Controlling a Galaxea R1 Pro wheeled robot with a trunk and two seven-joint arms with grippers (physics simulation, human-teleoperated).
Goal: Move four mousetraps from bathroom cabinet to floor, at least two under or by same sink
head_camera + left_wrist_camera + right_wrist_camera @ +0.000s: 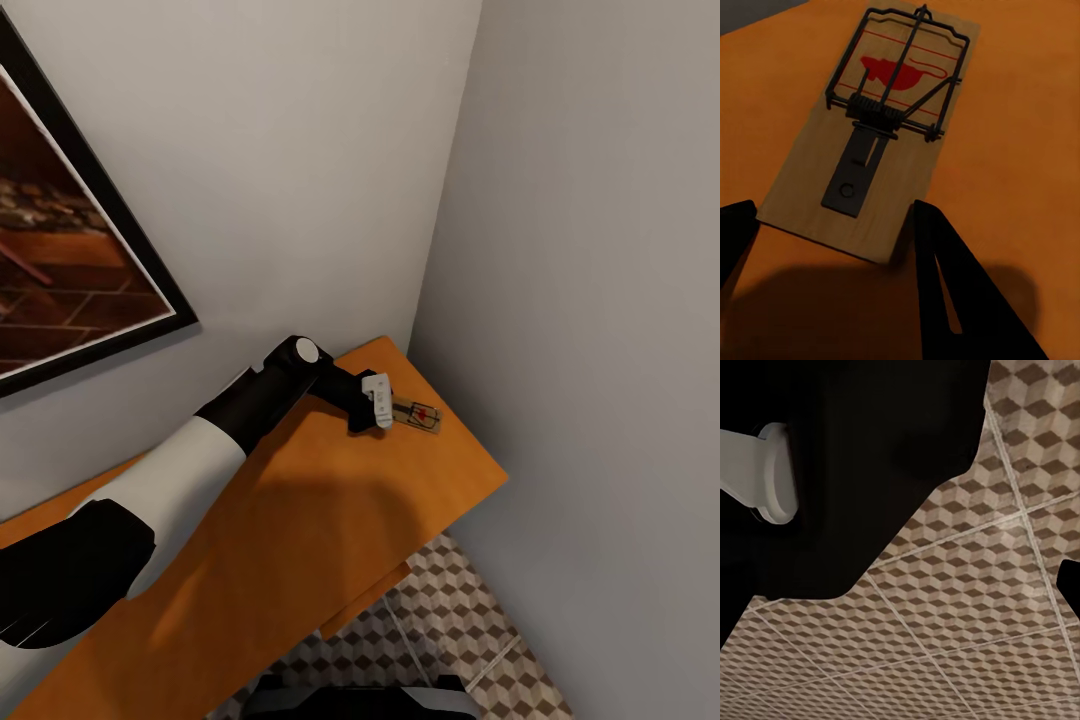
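Observation:
One mousetrap (418, 414), a small brown board with dark wire and a red mouse print, lies near the far right corner of the orange-wood cabinet top (300, 520). My left gripper (384, 408) reaches over the top and sits at the trap's near end. In the left wrist view the mousetrap (881, 127) lies flat, and my left gripper (832, 216) is closed on the board's near end with a dark finger on each side. The bathroom floor (967, 607) with its cube pattern shows below my right arm. A dark fingertip (1069, 585) sits at that view's edge.
The cabinet stands in a corner between two grey walls, the right wall (600, 300) close to the trap. A dark-framed picture (60, 250) hangs above the cabinet's left part. Cube-patterned floor (450, 610) shows in front of the cabinet. My dark base (855, 457) covers much of the right wrist view.

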